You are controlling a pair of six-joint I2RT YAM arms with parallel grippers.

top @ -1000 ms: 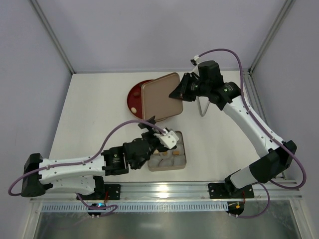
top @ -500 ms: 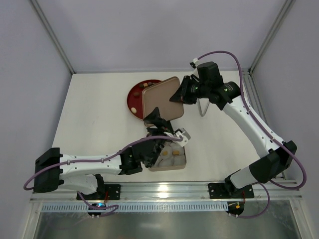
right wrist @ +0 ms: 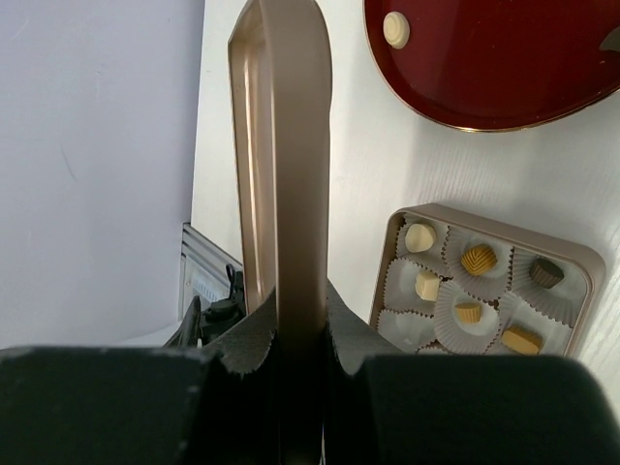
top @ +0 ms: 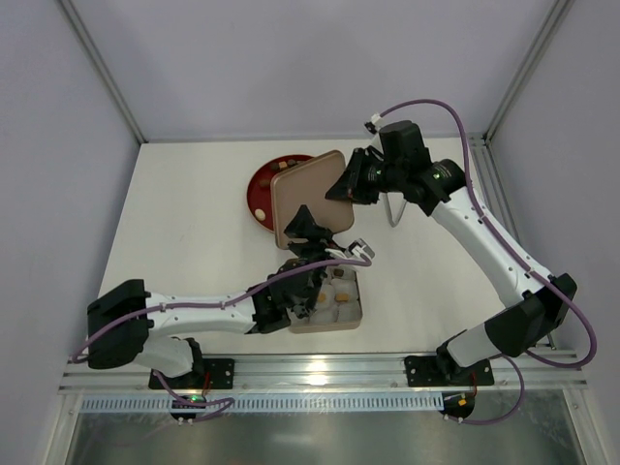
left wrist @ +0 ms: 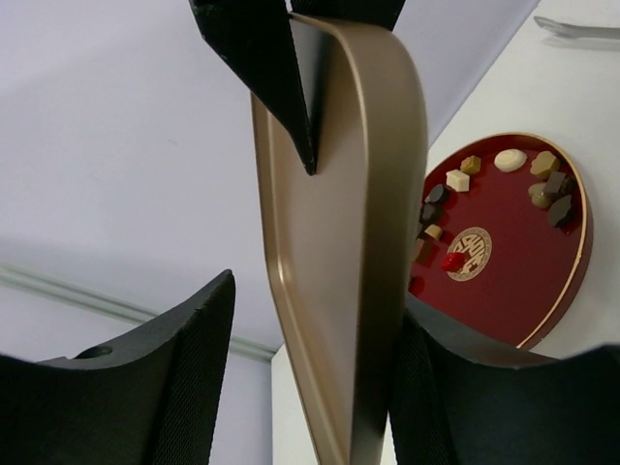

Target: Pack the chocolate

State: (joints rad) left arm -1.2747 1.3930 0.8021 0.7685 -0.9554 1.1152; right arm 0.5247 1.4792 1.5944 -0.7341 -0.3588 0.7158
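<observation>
Claw, right: you had it clamped on one edge of the gold-brown lid, which stood on edge in the air beyond the square tin.

Claw, left: you had it raised over the tin's far rim, jaws apart and straddling the lid's near edge. From its wrist camera one finger sat just beside the lid, while the other stood clear of it.

Chocolate, loose: cream, tan and dark pieces lay on the red plate on the worktop, beyond the tin and partly hidden behind the lid from above.

Chocolate, packed: cream, tan and one dark piece sat in white paper cups inside the tin, one to a cup. You could see other cups with nothing in them.
</observation>
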